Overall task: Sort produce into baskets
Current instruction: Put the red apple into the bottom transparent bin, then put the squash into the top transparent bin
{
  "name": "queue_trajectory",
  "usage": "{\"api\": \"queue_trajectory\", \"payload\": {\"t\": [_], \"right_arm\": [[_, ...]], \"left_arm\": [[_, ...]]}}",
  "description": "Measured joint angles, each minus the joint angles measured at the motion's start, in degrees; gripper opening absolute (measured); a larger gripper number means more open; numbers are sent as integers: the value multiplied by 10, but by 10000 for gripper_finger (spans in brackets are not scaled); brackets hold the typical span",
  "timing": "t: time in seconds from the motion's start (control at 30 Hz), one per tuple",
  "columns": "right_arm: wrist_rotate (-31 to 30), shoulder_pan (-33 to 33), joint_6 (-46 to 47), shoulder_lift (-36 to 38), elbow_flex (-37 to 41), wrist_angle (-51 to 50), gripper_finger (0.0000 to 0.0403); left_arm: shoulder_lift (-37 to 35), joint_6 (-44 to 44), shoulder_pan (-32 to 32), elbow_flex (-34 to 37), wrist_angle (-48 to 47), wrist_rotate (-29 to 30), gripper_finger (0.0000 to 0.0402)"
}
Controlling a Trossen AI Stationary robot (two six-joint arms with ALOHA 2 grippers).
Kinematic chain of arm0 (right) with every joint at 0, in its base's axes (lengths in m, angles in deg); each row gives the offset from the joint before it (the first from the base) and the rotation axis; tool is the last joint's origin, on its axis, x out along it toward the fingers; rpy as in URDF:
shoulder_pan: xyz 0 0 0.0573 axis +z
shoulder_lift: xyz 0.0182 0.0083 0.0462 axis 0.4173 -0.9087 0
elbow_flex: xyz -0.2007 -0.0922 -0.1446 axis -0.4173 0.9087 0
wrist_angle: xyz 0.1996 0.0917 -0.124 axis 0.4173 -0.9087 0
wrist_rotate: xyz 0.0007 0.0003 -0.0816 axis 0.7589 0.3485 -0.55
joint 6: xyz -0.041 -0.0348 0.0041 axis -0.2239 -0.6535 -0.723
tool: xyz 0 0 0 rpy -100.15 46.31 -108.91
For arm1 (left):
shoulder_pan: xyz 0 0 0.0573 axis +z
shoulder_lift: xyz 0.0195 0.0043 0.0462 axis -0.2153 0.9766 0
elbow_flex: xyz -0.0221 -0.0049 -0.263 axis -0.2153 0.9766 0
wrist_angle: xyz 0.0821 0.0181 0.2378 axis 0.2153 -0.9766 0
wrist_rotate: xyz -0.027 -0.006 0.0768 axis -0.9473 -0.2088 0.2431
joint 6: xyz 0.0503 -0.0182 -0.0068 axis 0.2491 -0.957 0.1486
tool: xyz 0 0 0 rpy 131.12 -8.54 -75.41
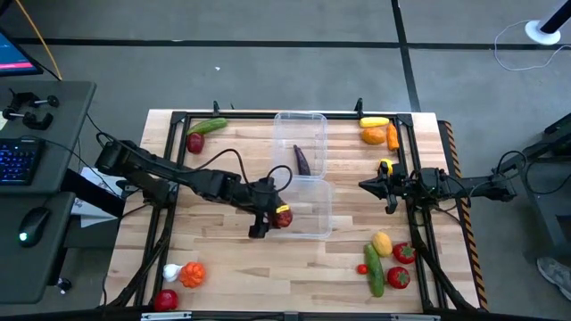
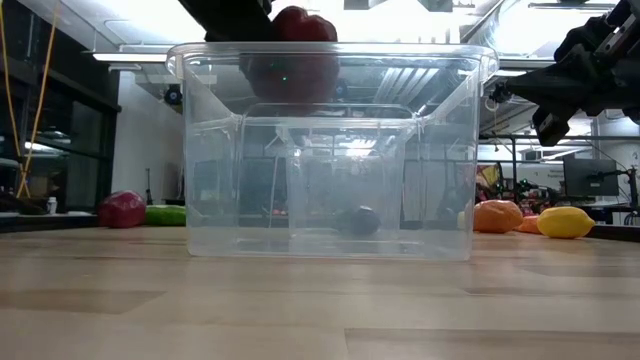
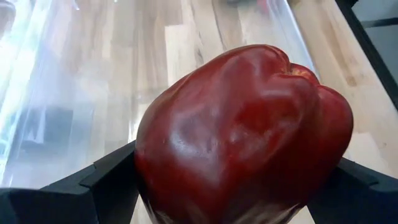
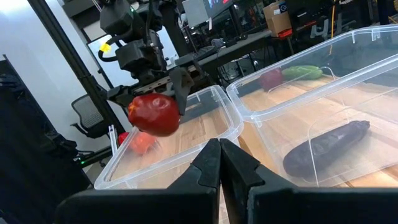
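No readable text, label, brand, number or sign appears in any view. The glowing monitor screens in the room behind the table are too small and blurred to make out, and neither the produce nor the clear tubs carry any visible lettering.

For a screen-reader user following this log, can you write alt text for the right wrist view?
The left pincer holds a red pepper over the near clear basket. Beside it, a second clear basket contains a purple eggplant. The right pincer, shut and empty, fills the foreground.
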Motion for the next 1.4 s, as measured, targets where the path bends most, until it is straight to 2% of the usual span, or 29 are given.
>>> {"api": "queue_trajectory", "payload": {"t": [0.33,0.43,0.63,0.8,0.9,1.1,1.3,1.4], "right_arm": [[0,0,0,0,0,0,0],[0,0,0,0,0,0,0],[0,0,0,0,0,0,0],[0,0,0,0,0,0,0],[0,0,0,0,0,0,0],[0,0,0,0,0,0,0],[0,0,0,0,0,0,0],[0,0,0,0,0,0,0]], "left_arm": [[0,2,0,0,4,8,347],[0,2,5,0,4,32,361],[0,5,34,-6,-10,24,396],[0,52,41,-53,-85,19,399],[0,75,40,-105,-148,21,399],[-7,48,40,-215,-344,87,400],[-31,-35,51,-201,-465,184,400],[-35,-100,62,-175,-516,204,400]]}}
